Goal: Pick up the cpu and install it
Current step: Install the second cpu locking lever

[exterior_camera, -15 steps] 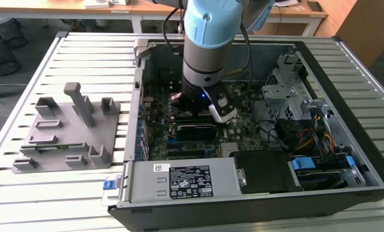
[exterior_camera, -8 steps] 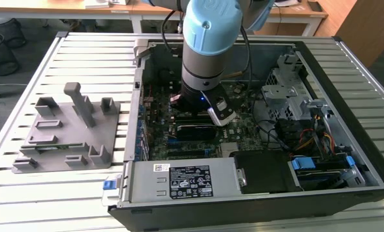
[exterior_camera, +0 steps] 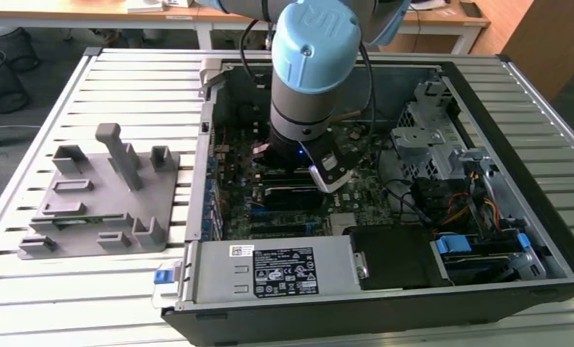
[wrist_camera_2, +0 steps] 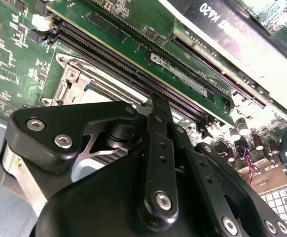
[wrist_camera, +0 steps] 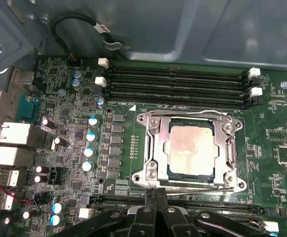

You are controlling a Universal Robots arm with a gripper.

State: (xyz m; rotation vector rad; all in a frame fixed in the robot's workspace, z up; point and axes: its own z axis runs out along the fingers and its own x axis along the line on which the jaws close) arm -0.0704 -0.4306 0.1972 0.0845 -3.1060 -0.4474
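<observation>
The cpu [wrist_camera: 190, 148], a square chip with a pale metal top, lies flat inside the socket's silver frame [wrist_camera: 151, 148] on the green motherboard [wrist_camera: 276, 123]. In the first wrist view my gripper [wrist_camera: 156, 193] hangs just beside the socket's edge, over the lower memory slots. Its black fingers are shut together with nothing between them. In the second wrist view the gripper's black linkage [wrist_camera_2: 158, 163] covers most of the socket, of which a corner of the frame [wrist_camera_2: 72, 81] shows. In the exterior view the arm [exterior_camera: 306, 87] reaches down into the open computer case [exterior_camera: 547, 238].
A grey plastic fixture [exterior_camera: 104, 195] with blocks and posts stands on the slatted table at the exterior view's left. Inside the case are a power supply [exterior_camera: 267, 271], a drive cage [exterior_camera: 427, 137], cables [exterior_camera: 460, 210] and a black card [exterior_camera: 287, 191] close to the arm's wrist.
</observation>
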